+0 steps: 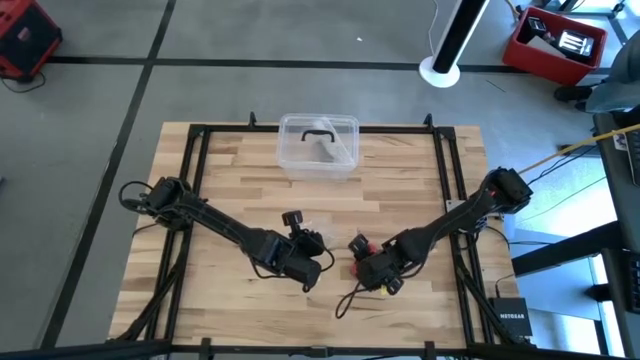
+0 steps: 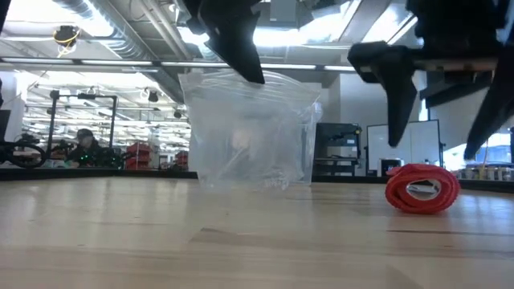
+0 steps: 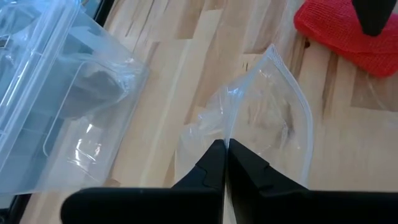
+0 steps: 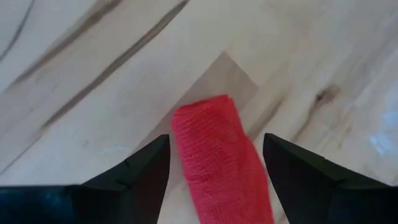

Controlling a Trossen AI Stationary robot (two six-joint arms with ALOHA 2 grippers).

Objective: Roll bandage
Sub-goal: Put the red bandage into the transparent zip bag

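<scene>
The jaws of the right gripper (image 4: 214, 168) are spread wide, and between them, untouched on either side, the bandage (image 4: 221, 165) is seen. It is already wound into a small red roll (image 2: 422, 189) and rests on the wooden surface (image 1: 230, 170) by its own weight. In the low view the dark fingers (image 2: 399, 96) hang just above the roll, clear of it. Such a stance fits either a release or a fresh grip about to be taken; which of the two cannot be judged from this moment alone.

The jaws of the left gripper (image 3: 225, 163) are pressed together, and a thin edge of a clear plastic bag (image 3: 261, 118) is pinched in them. The bag is lifted off the surface and hangs from that pinch, presumably so that it is kept out of the way or held ready to take the roll.

In the high view both grippers are seen near the front middle of the surface, the left gripper (image 1: 305, 255) just beside the right gripper (image 1: 372, 268). At the far edge, well apart from them, a clear plastic box (image 1: 318, 147) with a black handle is set.
</scene>
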